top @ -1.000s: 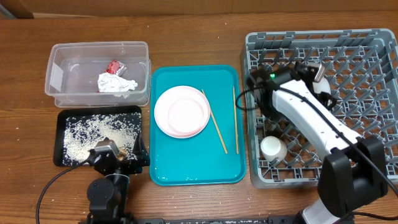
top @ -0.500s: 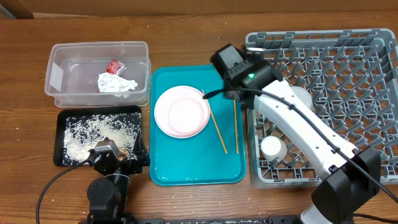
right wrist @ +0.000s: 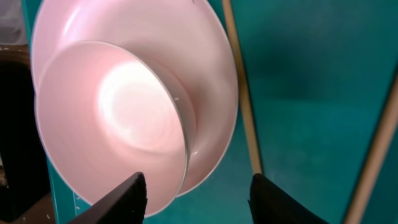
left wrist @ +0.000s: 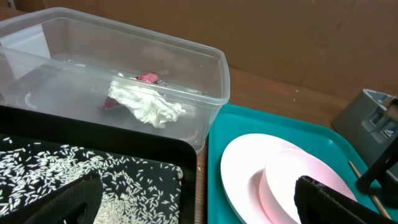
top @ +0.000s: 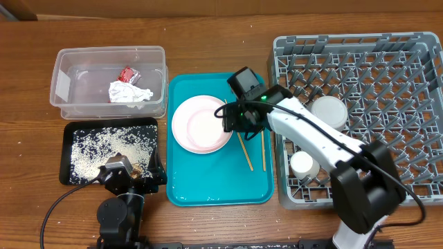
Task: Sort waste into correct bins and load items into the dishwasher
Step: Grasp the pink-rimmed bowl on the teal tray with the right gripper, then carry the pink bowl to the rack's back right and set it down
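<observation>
We log: right arm (top: 311,135) stretched leftward over the teal tray (top: 208,187), right gripper (right wrist: 196,190) half open at the plates' rim; left gripper (left wrist: 202,199) low by the black tray (top: 111,122), spread wide.

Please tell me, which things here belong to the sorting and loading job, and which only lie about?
Of the job: pink plates, chopsticks, white cup, dish rack, clear tub, tissue, red wrapper, black tray, rice.

Just lying about: teal tray, wooden table.
</observation>
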Controlling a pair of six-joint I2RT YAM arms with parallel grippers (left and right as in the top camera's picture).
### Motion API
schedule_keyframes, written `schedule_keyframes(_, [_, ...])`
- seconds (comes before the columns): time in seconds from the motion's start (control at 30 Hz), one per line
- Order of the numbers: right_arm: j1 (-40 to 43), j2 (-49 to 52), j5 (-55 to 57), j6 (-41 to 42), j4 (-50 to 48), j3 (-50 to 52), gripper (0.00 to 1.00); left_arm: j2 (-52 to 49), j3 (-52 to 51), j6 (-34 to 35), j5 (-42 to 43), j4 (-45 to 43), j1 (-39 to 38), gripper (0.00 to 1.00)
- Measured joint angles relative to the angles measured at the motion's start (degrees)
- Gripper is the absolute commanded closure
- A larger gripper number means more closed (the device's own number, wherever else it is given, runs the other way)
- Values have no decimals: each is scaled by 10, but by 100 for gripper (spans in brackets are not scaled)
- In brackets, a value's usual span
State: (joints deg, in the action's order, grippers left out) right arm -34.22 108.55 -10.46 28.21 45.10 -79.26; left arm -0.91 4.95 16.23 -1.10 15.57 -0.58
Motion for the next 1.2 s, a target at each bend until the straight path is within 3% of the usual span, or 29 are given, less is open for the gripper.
schedule_keyframes(0.13, [0,18,-30,6,-23,3,56,0,0,0,0,0,0,0])
schedule_keyframes(0.2, [-1,23,-36,11,-31,3,72,0,0,0,0,0,0,0])
schedule_keyframes(0.37, [-4,44,-31,39,-44,3,96,0,0,0,0,0,0,0])
schedule_keyframes(0.73, [0,4,27,50,-27,3,96,0,0,0,0,0,0,0])
schedule_keyframes(0.83, [5,-68,115,62,15,3,96,0,0,0,0,0,0,0])
schedule_keyframes(1.0, [34,-215,401,137,153,0,96,0,0,0,0,0,0,0])
schedule_keyframes(1.2, [131,-259,661,196,260,-3,96,0,0,0,0,0,0,0])
